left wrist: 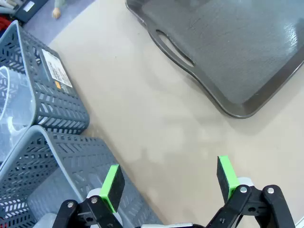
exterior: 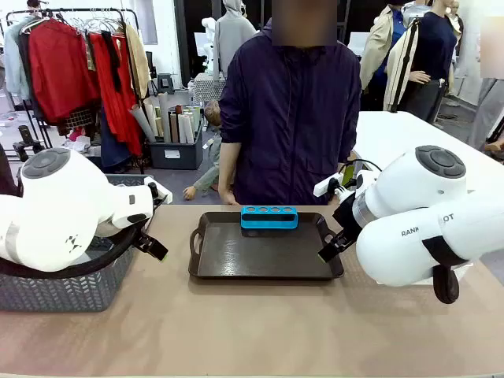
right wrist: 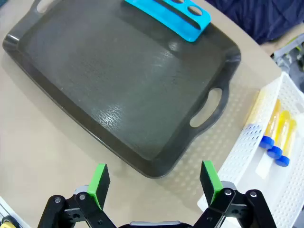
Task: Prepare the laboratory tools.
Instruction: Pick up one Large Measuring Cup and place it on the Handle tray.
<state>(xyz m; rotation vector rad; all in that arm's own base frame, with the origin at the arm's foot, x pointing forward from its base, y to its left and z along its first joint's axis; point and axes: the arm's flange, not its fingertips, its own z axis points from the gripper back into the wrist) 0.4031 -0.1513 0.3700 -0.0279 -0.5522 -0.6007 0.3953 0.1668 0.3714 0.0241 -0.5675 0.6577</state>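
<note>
1. Locate the rack (exterior: 269, 216). It stands on the tray (exterior: 236, 256) at the far edge, with its holes facing up.
2. Locate the tubes (right wrist: 275, 124). Three of them lie side by side in the white basket (right wrist: 247, 161), blue caps together. The basket sits just beside the tray's right handle.
3. Note the clear vessel (left wrist: 12, 104) inside a grey basket (left wrist: 57, 109). A second grey basket adjoins it, nearer the camera.
4. Check the left gripper (left wrist: 170, 183). Its fingers are spread wide with nothing between them. It hangs above the bare surface (exterior: 260, 323), between the grey baskets and the tray.
5. Check the right gripper (right wrist: 154, 183). Its fingers are spread apart and hold nothing. It hangs above the surface at the tray's near right corner.
6. Note the person (exterior: 287, 118) standing at the far side, behind the tray.
</note>
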